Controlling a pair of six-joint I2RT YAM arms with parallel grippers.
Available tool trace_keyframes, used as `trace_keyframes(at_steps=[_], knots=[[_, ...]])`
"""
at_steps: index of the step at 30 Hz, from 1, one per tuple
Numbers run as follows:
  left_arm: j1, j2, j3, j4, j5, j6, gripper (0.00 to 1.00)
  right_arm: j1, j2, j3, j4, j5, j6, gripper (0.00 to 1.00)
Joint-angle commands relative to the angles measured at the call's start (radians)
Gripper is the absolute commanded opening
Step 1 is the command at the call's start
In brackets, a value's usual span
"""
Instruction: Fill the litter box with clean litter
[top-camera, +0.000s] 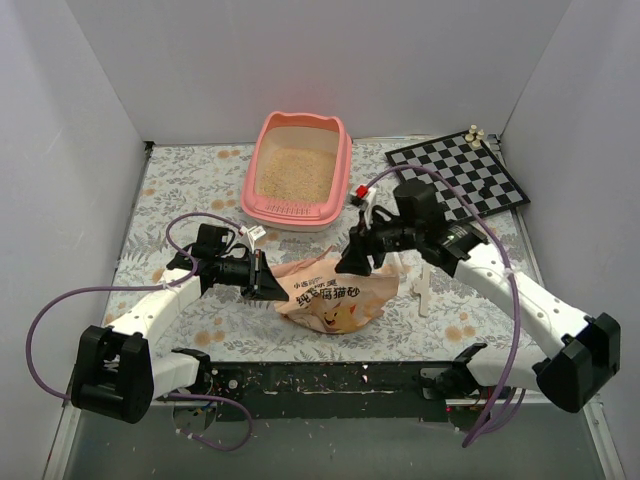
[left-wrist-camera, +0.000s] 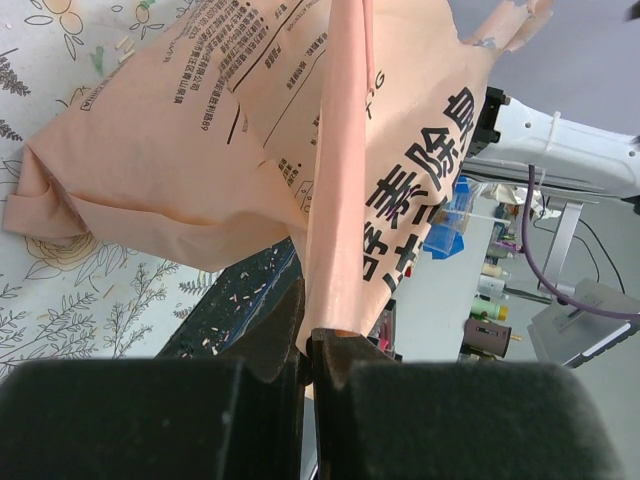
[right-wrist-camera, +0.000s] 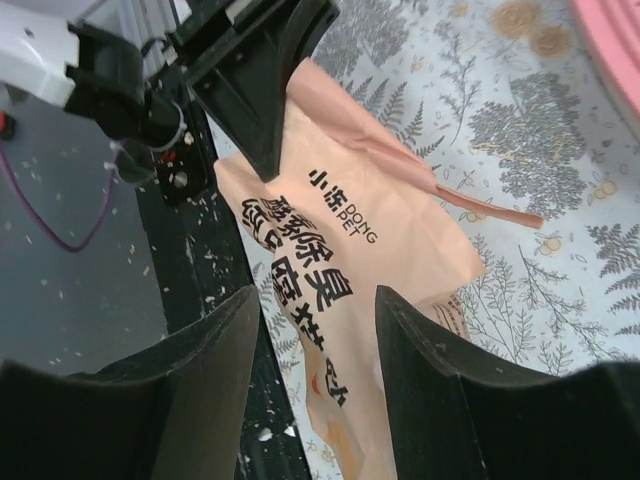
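Observation:
The pink litter box (top-camera: 345, 165) stands at the back centre with pale beige clean litter (top-camera: 296, 172) spread inside. The orange-tan printed bag (top-camera: 335, 293) lies slumped on the floral cloth in the middle, and it also fills the left wrist view (left-wrist-camera: 180, 150) and the right wrist view (right-wrist-camera: 350, 260). My left gripper (top-camera: 272, 280) is shut on the bag's left edge, pinching a fold of the film (left-wrist-camera: 335, 250). My right gripper (top-camera: 352, 262) is open and empty, hanging just above the bag's upper right side.
A black-and-white chessboard (top-camera: 462, 178) with a few pieces lies at the back right. A white stand (top-camera: 425, 280) is beside the right arm. A black strip (top-camera: 330, 378) littered with specks runs along the near edge. Grey walls enclose the table.

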Motion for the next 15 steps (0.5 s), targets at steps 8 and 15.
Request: trace_keyframes(at_steps=[8, 15], knots=[[-0.011, -0.009, 0.025, 0.004, 0.003, 0.017, 0.0, 0.262, 0.126, 0.071, -0.053, 0.176, -0.42, 0.59], [-0.012, -0.004, 0.022, 0.004, -0.007, 0.02, 0.0, 0.282, 0.131, 0.046, -0.111, 0.222, -0.483, 0.59]])
